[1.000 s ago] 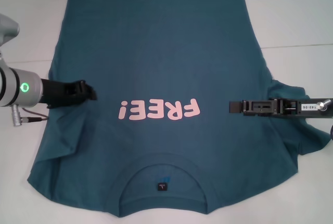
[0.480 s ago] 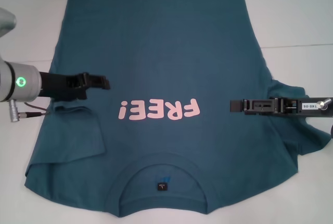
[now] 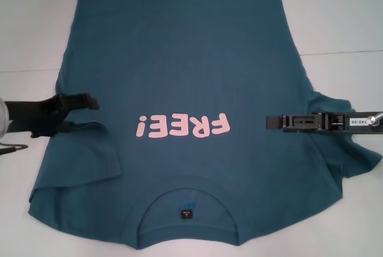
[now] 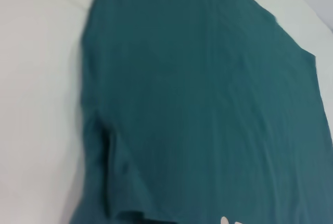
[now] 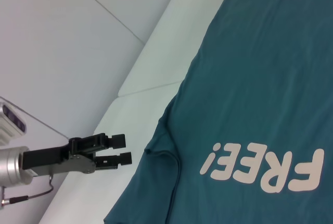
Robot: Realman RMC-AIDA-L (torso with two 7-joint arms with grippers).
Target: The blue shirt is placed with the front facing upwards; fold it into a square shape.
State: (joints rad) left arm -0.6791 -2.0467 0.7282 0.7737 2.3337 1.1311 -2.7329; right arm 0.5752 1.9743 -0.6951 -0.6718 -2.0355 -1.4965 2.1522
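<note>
The blue shirt (image 3: 191, 60) lies flat and face up on the table, its collar (image 3: 188, 209) nearest me and the pink print (image 3: 182, 127) reading upside down. One sleeve (image 3: 84, 152) is folded inward onto the body on my left side. My left gripper (image 3: 90, 101) hovers open over that edge of the shirt, just above the folded sleeve; the right wrist view shows the left gripper (image 5: 122, 149) empty beside the shirt (image 5: 260, 78). My right gripper (image 3: 267, 122) hangs over the shirt's other side, level with the print, with the spread sleeve (image 3: 344, 155) under its arm.
The white table (image 3: 341, 18) extends past the shirt on all sides, with a seam line (image 3: 341, 52) running across it. The left wrist view shows only the shirt (image 4: 208, 104) and bare tabletop (image 4: 36, 104).
My left gripper carried the sleeve inward, let it go, and has drawn back to the left edge of the shirt. The sleeve stays folded on the body. The right arm has not moved.
</note>
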